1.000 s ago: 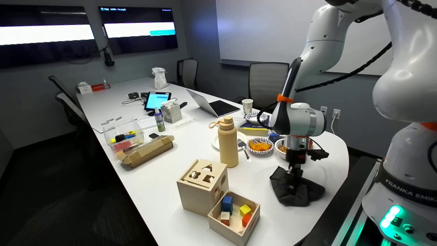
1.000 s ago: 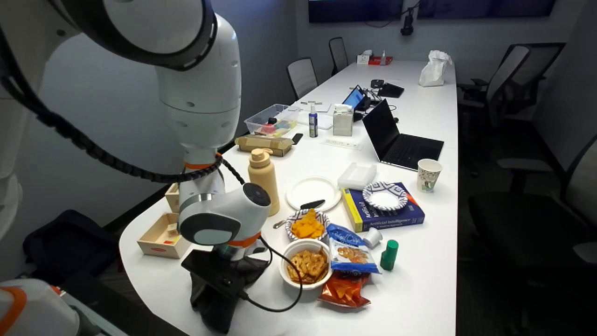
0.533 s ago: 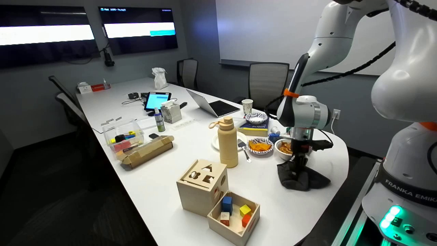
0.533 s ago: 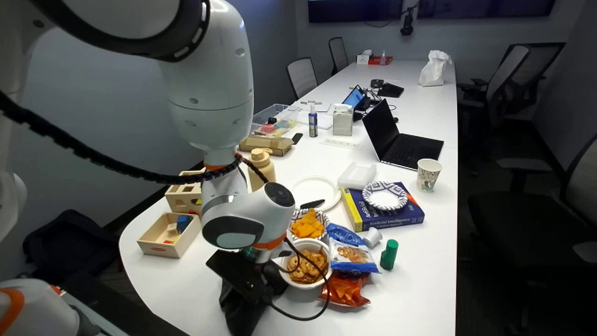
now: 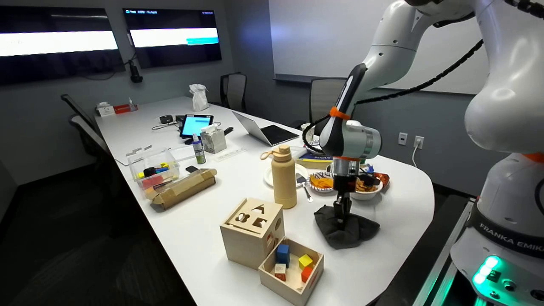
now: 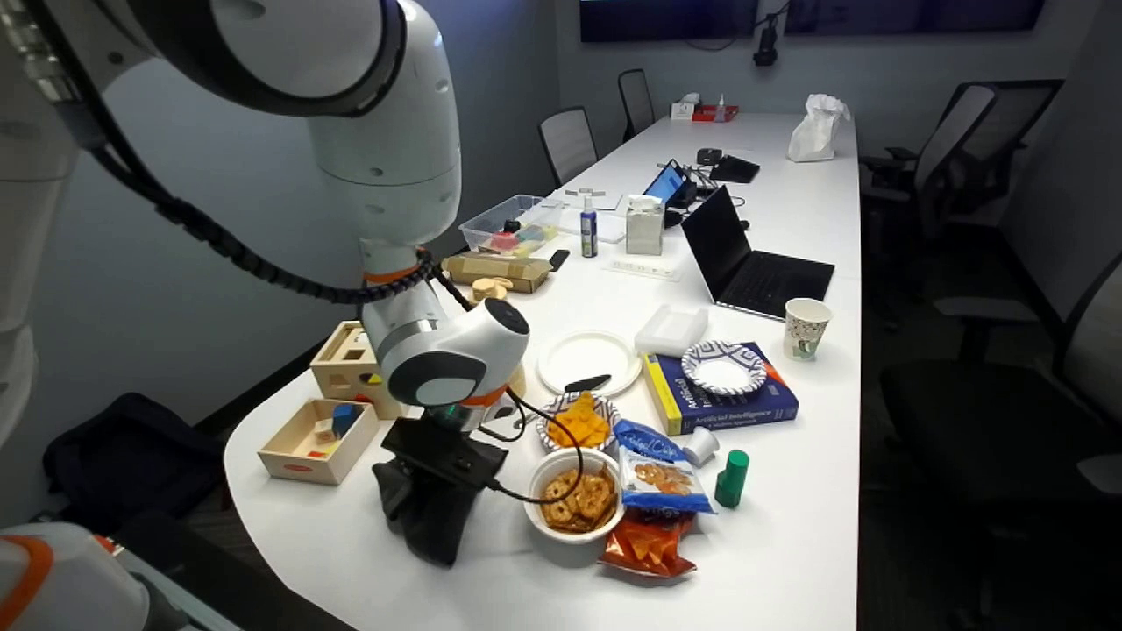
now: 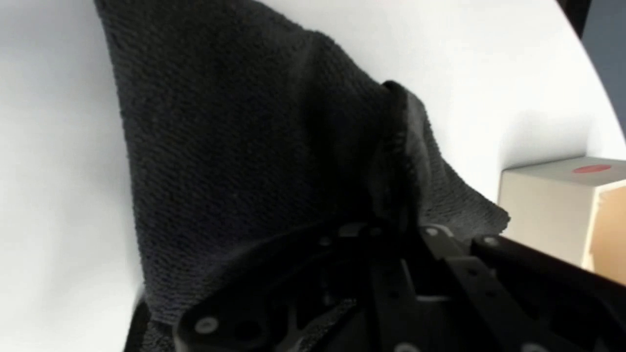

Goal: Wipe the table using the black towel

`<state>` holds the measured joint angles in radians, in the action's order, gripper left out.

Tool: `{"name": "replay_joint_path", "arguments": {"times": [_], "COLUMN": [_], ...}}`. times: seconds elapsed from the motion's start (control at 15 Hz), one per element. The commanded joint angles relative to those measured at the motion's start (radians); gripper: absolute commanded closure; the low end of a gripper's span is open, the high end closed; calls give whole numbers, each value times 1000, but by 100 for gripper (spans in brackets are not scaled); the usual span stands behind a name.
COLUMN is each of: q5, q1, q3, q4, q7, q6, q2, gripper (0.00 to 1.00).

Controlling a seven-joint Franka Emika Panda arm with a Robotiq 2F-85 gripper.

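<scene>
Cardboard box (image 5: 185, 189): at left on the worktop (image 5: 238, 182), close to its edge and well apart from the wiping; nothing in the task asks for it.

Shape sorter (image 5: 250, 239): wooden, upright, nearer than the box and to its right.

Tan bottle (image 5: 284, 180): upright, just past the sorter on the far side. I judge it would tip if a stroke caught it, so it bounds any sweep toward the far left.

Block tray (image 5: 278, 288): wooden, near, right beside the sorter, with coloured blocks (image 5: 305, 261) inside.

Black towel (image 5: 350, 233): to the right of the tray and near it, lying on the worktop, gathered in the middle, its edges spread. Wiping looks to be the step in hand, the pick-up being done.

Jaws: pointing down over the towel and brought together on a fold of it, tips sunk in the cloth; how thick the pinch is cannot be told.

White snack bowl (image 5: 366, 196): far and slightly right of the towel, near it but apart.

Rounded worktop end (image 5: 403, 221): at right. The next move, I judge, calls for a firm pinch and light downward pressure, sliding the cloth flat over this stretch and turning back short of tray and bowl. How much is wiped cannot be told.
</scene>
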<state>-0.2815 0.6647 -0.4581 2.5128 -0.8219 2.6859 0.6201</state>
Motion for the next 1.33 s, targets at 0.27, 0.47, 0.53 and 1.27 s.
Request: {"name": "replay_joint_path", "arguments": {"times": [0.27,0.47,0.53,1.27], "q5": [-71,-118,-141,-206], "q1": [-17,2,23,97], "q3": [6,53,69,143], "q4": [22,86,121,179], "q7": [-140,-119,-120,-11], "q6": [-115,-81,-65,93], "q2": [91,68,43,-114], "gripper": [98,98,98,98]}}
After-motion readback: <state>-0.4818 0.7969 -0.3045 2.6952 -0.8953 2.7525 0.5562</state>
